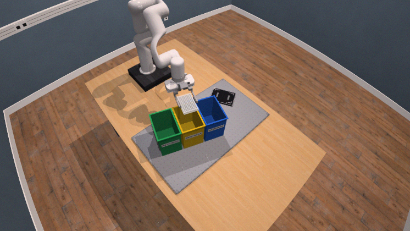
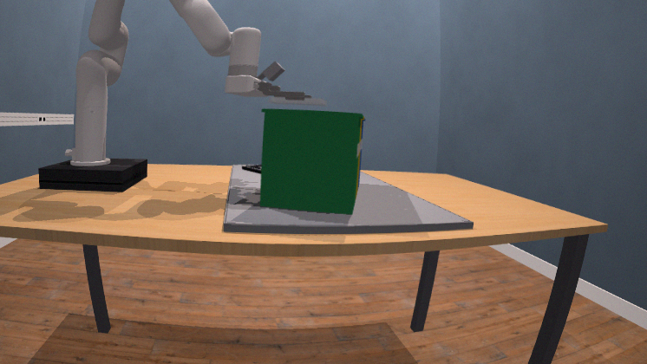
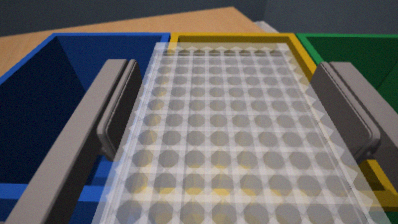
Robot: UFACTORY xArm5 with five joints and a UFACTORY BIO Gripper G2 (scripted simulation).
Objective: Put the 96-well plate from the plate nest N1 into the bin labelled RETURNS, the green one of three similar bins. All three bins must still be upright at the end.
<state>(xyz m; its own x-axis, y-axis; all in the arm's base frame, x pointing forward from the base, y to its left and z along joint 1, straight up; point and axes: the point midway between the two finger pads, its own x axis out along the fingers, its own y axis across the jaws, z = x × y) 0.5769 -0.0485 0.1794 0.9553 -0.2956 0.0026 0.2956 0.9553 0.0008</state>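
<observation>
The clear 96-well plate (image 1: 187, 107) (image 2: 319, 102) (image 3: 215, 130) is held level between the two fingers of my gripper (image 1: 188, 102) (image 3: 235, 110), which is shut on its long sides. In the exterior view it shows just above the height of the bin rims. It hangs over the yellow bin (image 1: 193, 142) (image 3: 235, 38), the middle one, towards its arm side. The green bin (image 1: 172, 148) (image 2: 307, 162) (image 3: 360, 55) stands upright beside it, open and with nothing visible inside. The plate nest (image 1: 223, 97) (image 2: 250, 168) is empty.
The blue bin (image 1: 215, 134) (image 3: 30, 115) stands upright on the yellow bin's other side. The three bins stand close together in a row on the grey board (image 1: 246, 114) (image 2: 407, 212). The arm's black base (image 1: 145, 81) (image 2: 90, 176) is behind them.
</observation>
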